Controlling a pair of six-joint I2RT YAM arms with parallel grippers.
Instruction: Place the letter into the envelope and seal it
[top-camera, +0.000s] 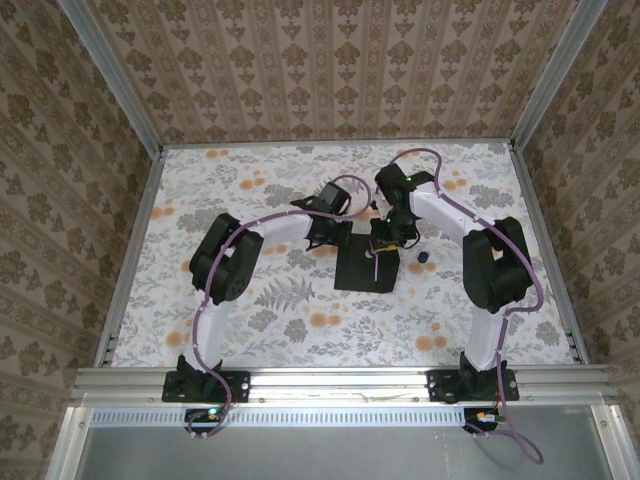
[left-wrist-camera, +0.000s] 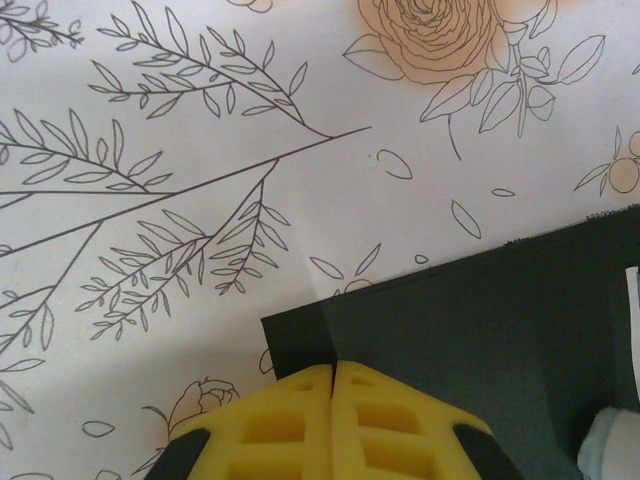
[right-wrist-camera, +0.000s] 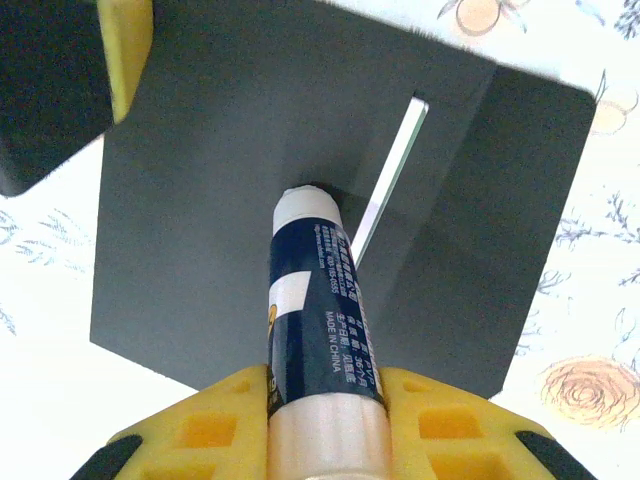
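The black envelope (top-camera: 362, 272) lies flat mid-table, its flap open toward the right in the right wrist view. A thin white strip of the letter (right-wrist-camera: 392, 165) shows in the gap between flap and body. My right gripper (right-wrist-camera: 325, 388) is shut on a white-and-blue glue tube (right-wrist-camera: 318, 300), whose tip touches the envelope (right-wrist-camera: 200, 220) near the flap fold. My left gripper (left-wrist-camera: 333, 370) is shut, its yellow fingertips resting on a corner of the envelope (left-wrist-camera: 480, 330). From above, the left gripper (top-camera: 338, 232) and right gripper (top-camera: 381, 245) meet at the envelope's far edge.
A small dark blue cap (top-camera: 422, 258) lies on the flowered tablecloth just right of the envelope. The left gripper's yellow finger (right-wrist-camera: 126, 45) sits at the envelope's far left corner in the right wrist view. Metal rails edge the table (top-camera: 140, 250).
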